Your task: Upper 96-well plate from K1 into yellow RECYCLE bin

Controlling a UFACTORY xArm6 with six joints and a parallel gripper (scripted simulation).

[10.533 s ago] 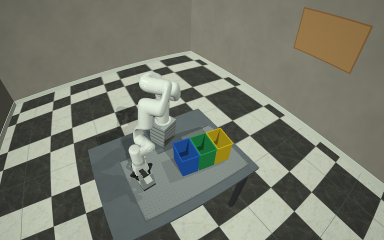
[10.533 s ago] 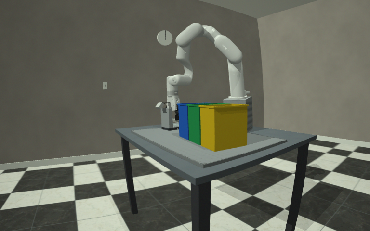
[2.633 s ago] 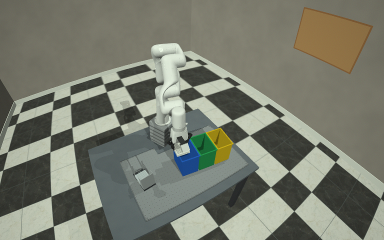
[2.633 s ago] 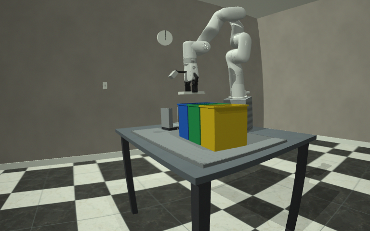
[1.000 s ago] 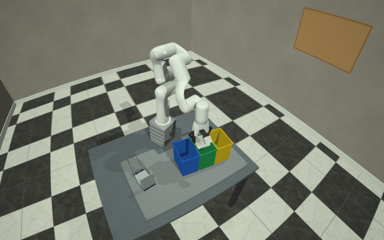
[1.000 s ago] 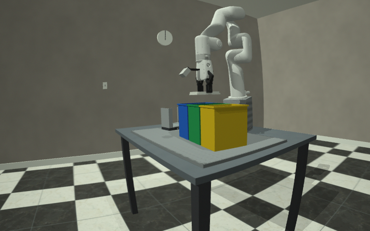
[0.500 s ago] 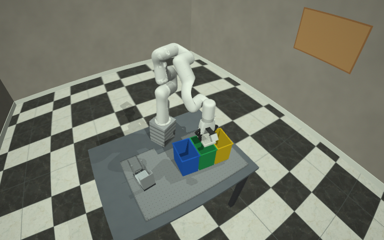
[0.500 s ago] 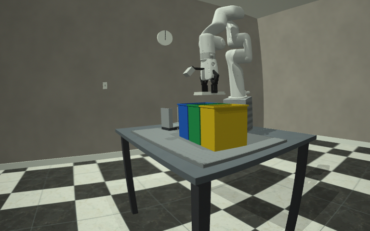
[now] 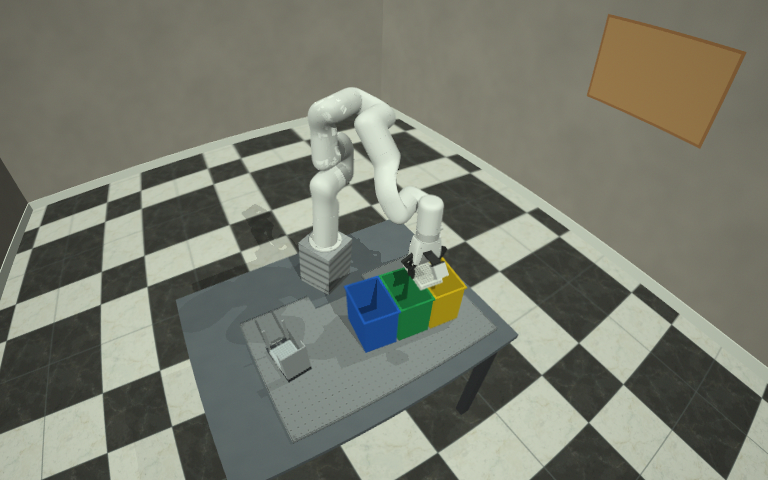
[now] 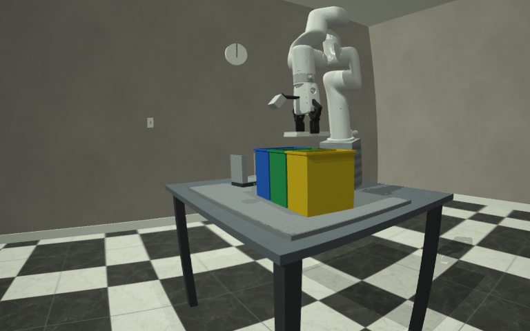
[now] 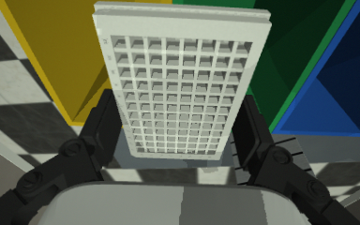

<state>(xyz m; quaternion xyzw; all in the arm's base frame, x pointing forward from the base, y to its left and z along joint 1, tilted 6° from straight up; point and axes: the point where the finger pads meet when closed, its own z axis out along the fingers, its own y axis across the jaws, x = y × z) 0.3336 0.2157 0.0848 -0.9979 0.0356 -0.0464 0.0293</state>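
Observation:
My gripper is shut on the white 96-well plate and holds it flat above the bins. In the wrist view the plate sits between the two black fingers, over the border of the yellow bin and the green bin. In the exterior view the plate hangs a little above the rim of the yellow bin. The stack rack K1 stands at the mat's left side with the lower plate on it.
Three bins stand in a row, touching: blue, green, yellow. The arm's base stands on a ribbed block behind them. The table's right edge lies close beyond the yellow bin.

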